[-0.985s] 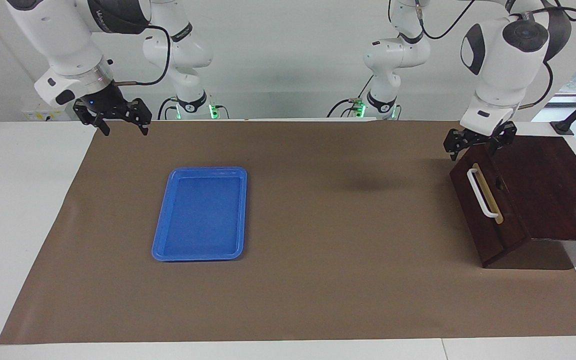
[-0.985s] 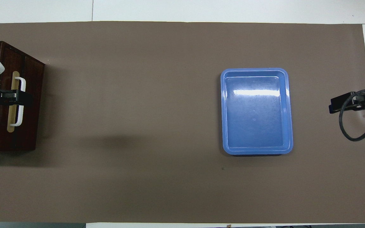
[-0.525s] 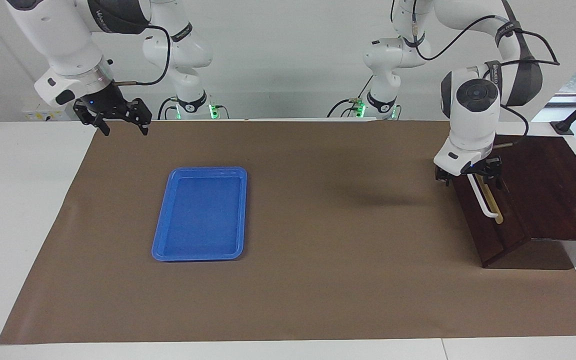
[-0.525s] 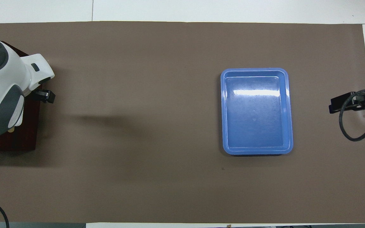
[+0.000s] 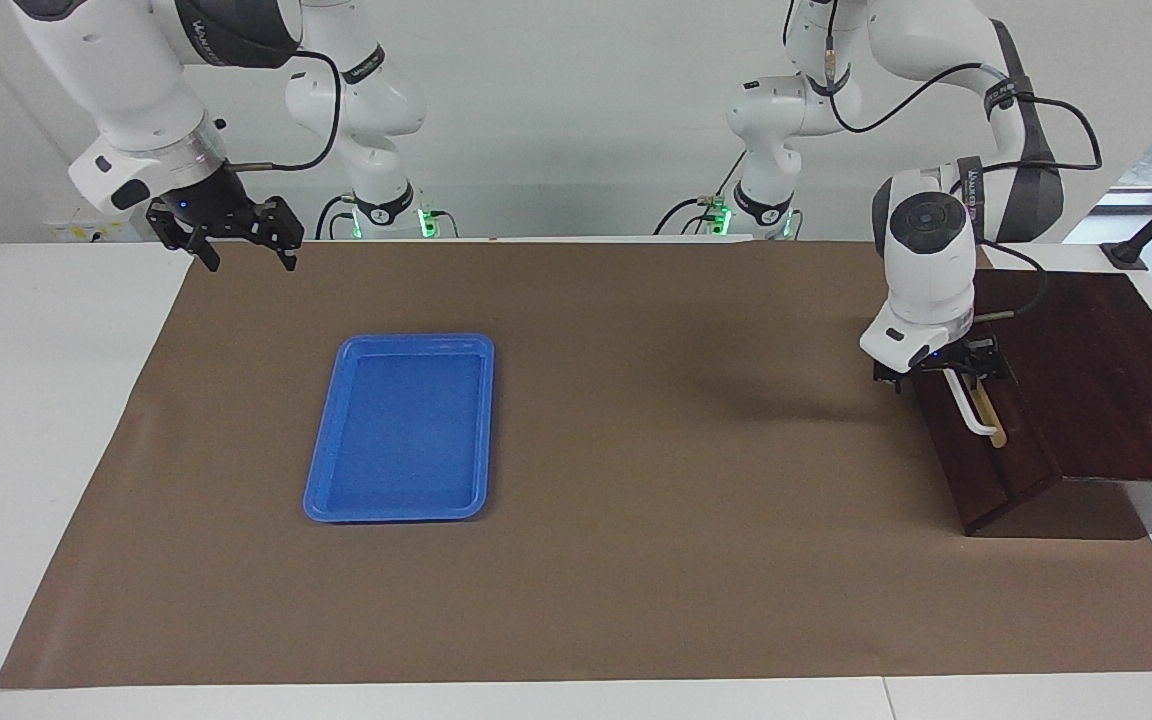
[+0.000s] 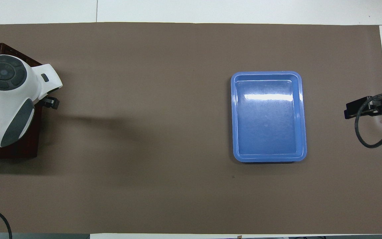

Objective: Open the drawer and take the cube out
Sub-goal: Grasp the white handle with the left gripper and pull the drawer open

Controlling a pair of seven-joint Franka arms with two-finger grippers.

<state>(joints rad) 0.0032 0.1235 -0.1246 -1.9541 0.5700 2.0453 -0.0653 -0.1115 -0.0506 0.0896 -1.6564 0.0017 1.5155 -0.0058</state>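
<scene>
Since a second ago the left end effector (image 5: 941,367) has dropped from above the cabinet's top edge to the front of the drawer (image 5: 976,430) and now sits at the upper part of the white handle (image 5: 971,408); its fingers are open, not closed on the bar. The right end effector (image 5: 226,228) has not moved and waits over the middle of the mat's edge at the right arm's end of the worktop (image 5: 36,400), fingers spread wide and holding nothing.

The facing view shows the handle, the brass strip and the drawer front, shut flush with the cabinet (image 5: 1086,370). In the overhead view the left arm's wrist covers all of that, leaving only dark wood edges (image 6: 15,151).

The blue tray (image 6: 269,156) lies flat on the mat with nothing in it. The cube shows in neither view.
</scene>
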